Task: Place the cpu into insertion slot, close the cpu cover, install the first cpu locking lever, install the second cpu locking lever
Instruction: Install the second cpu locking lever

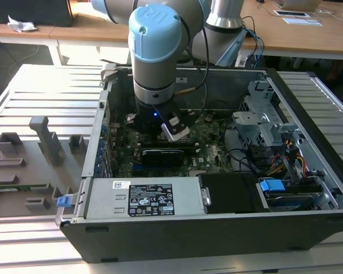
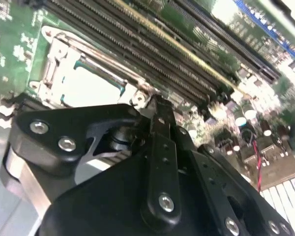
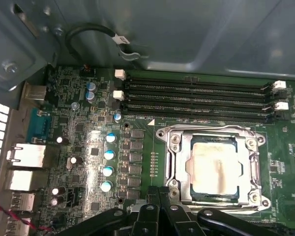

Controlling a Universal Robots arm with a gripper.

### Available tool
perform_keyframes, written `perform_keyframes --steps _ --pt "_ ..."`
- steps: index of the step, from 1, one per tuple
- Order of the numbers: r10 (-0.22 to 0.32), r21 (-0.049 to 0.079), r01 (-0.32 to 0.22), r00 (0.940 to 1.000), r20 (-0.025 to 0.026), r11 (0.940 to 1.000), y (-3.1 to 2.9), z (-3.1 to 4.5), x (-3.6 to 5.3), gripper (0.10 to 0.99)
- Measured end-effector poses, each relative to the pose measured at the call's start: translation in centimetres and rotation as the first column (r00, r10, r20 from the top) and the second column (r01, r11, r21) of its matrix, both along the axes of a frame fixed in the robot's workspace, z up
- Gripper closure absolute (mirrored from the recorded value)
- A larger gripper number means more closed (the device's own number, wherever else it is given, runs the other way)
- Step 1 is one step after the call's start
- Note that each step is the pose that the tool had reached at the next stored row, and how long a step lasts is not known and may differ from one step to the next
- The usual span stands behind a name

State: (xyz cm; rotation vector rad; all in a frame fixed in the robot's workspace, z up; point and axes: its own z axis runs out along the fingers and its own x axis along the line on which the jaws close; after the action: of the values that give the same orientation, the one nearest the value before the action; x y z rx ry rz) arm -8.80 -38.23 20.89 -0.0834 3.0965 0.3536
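The cpu (image 3: 214,166), a pale silvery square, lies flat in the insertion slot (image 3: 173,139) on the green motherboard. The cpu cover (image 3: 180,164), a silver frame with a window, is down around it. My gripper (image 3: 160,192) is shut with nothing between its dark fingers. Its tips sit just off the socket's corner, at the edge that faces away from the memory slots. In the second wrist view the gripper (image 2: 156,104) is close beside the bright cpu (image 2: 86,83) and the cover (image 2: 53,66). In the exterior view the arm (image 1: 154,57) reaches down into the open computer case.
Long black memory slots (image 3: 196,98) run along one side of the socket. Blue-topped capacitors (image 3: 108,155) and rear ports (image 3: 27,157) stand on another side. The grey case wall (image 3: 187,34) rises behind. A power supply (image 1: 143,197) and drive bays (image 1: 268,125) crowd the case.
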Motion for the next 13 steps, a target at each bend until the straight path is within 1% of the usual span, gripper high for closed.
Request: perform_keyframes --steps 1,2,3,4,5,6,7,8,9,10,11,12,13 --pt "0.000 0.000 0.000 1.0000 0.0000 1.0000 0.01 0.41 0.00 0.980" --pt "0.000 -0.008 0.000 1.0000 0.0000 1.0000 0.14 0.74 0.03 0.980" --pt "0.000 -0.038 0.000 1.0000 0.0000 0.9993 0.24 0.84 0.04 0.980" --pt "0.000 -0.077 0.000 1.0000 -0.0010 0.9970 0.35 0.84 0.14 0.980" --pt "0.000 -0.109 -0.001 1.0000 -0.0050 0.9940 0.54 0.84 0.35 0.980" --pt "0.000 -0.117 -0.001 0.9999 -0.0105 0.9931 0.76 0.84 0.75 0.980" --pt "0.000 -0.117 -0.002 0.9998 -0.0187 0.9932 0.93 0.83 1.27 0.980" --pt "0.000 -0.117 -0.003 0.9997 -0.0254 0.9931 1.04 0.84 1.79 0.980" --pt "0.000 -0.117 -0.003 0.9995 -0.0309 0.9931 1.12 0.84 2.28 0.980" --pt "0.000 -0.117 -0.004 0.9992 -0.0401 0.9931 1.28 0.83 3.04 0.980" --pt "0.000 -0.117 -0.006 0.9987 -0.0507 0.9931 1.46 0.82 3.92 0.980" --pt "0.000 -0.117 -0.006 0.9984 -0.0572 0.9931 1.57 0.82 4.46 0.980" --pt "0.000 -0.118 -0.007 0.9981 -0.0618 0.9930 1.67 0.81 4.89 0.980"
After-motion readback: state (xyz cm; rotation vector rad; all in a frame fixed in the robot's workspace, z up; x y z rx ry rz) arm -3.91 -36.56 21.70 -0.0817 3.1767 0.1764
